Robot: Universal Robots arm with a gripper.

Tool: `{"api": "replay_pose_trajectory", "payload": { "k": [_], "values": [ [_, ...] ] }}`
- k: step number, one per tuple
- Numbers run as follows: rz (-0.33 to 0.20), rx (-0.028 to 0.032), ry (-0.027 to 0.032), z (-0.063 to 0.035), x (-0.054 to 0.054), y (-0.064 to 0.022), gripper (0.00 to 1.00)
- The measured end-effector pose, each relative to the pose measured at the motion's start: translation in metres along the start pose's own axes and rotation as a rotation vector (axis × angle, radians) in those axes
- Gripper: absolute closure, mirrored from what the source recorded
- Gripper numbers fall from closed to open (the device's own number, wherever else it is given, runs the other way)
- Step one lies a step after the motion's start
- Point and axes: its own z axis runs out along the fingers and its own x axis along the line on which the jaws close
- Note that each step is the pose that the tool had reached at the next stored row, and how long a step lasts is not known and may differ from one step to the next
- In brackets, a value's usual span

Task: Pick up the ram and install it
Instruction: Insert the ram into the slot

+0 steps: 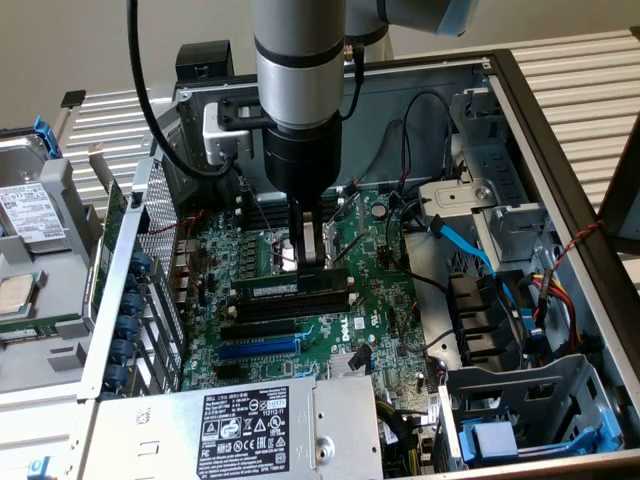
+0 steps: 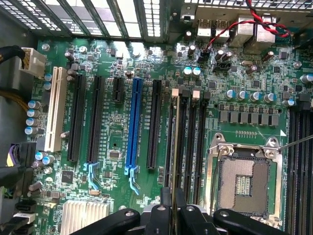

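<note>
Gripper clamps ram, seemingly atop memory slots.

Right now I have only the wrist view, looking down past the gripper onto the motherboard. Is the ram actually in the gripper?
Observer: Yes. In the exterior view the gripper is shut on the ram, pinching its upper edge.
Operator: How does the stick sit?
Observer: Upright on its long edge and about level, with its whitish label facing the exterior camera.
Operator: Where is it relative to the slots?
Observer: Low over the board, parallel to the empty black memory slots beside it. I cannot tell whether it is seated.
</note>
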Motion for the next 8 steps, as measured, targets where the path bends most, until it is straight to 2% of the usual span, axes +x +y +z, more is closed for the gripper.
{"api": "replay_pose_trajectory", "payload": {
  "k": [8],
  "values": [
    [0.000, 0.0000, -0.0001, 0.0014, 0.0000, 0.0000, 0.86]
  ]
}}
